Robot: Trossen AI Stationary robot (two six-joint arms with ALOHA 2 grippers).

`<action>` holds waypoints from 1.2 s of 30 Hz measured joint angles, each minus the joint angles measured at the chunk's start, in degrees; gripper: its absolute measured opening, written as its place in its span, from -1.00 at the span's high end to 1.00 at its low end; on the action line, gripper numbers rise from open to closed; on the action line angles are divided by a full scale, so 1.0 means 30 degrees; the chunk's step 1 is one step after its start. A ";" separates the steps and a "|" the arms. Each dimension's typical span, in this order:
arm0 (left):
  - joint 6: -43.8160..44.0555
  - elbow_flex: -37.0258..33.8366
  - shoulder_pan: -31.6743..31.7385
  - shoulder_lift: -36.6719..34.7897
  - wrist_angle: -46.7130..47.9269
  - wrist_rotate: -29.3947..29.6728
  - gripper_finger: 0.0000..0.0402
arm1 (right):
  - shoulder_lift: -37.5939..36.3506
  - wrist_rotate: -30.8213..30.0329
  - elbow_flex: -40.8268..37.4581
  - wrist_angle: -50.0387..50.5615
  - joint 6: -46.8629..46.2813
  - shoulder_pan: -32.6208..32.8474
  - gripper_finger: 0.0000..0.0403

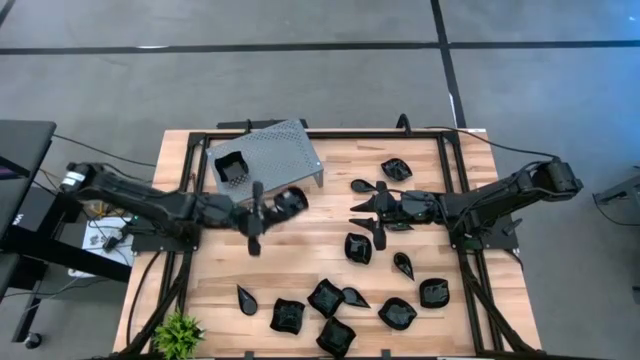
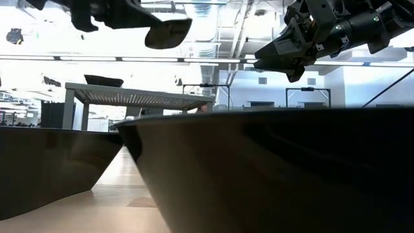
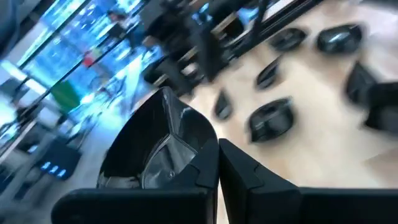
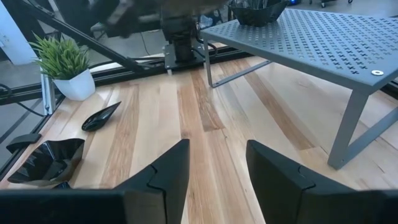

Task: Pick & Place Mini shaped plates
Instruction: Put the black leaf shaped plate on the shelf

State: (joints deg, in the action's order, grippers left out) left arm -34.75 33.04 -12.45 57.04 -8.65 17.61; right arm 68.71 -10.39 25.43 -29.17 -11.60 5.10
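Observation:
My left gripper (image 1: 270,207) is shut on one glossy black mini plate (image 1: 291,200), held in the air just in front of the grey perforated tray (image 1: 275,148). Another black plate (image 1: 230,168) sits on the tray's top. Several more plates lie on the wooden table, most near its front edge (image 1: 325,298), some by the right arm (image 1: 396,169). My right gripper (image 4: 217,168) hangs open above the table's middle right (image 1: 365,215), with nothing between its fingers. My left gripper pinches the plate's rim (image 3: 200,140) between its two fingers (image 3: 249,177), which reach nearly level from the table's left. The plate (image 2: 168,32) is lifted clear of the table, higher than the tray's top in the low view, its hollow side up.
The tray stands on thin legs (image 4: 341,134) at the back left. A small potted plant (image 1: 178,332) stands at the front left corner. A black frame rail (image 1: 452,170) runs along the table's right side. Two plates (image 2: 259,168) sit close before the low camera.

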 joint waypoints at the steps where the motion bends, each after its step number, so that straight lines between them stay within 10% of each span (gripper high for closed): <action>1: -0.0017 0.0000 0.0631 -0.0217 0.0500 -0.0005 0.97 | 0.0000 0.0000 0.0000 0.0000 0.0000 0.0000 0.23; 19: 0.5206 0.0000 0.7333 -0.0278 0.3237 0.1700 0.97 | 0.0000 0.0000 0.0000 0.0007 0.0036 0.0000 0.22; 36: 0.8375 0.0000 0.7831 0.1145 0.3389 0.2184 0.94 | 0.0000 0.0000 0.0000 0.0003 0.0000 0.0036 0.26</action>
State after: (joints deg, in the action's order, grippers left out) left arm -9.63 33.04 11.05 60.47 1.52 24.16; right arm 68.71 -10.39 25.43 -29.16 -11.60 5.21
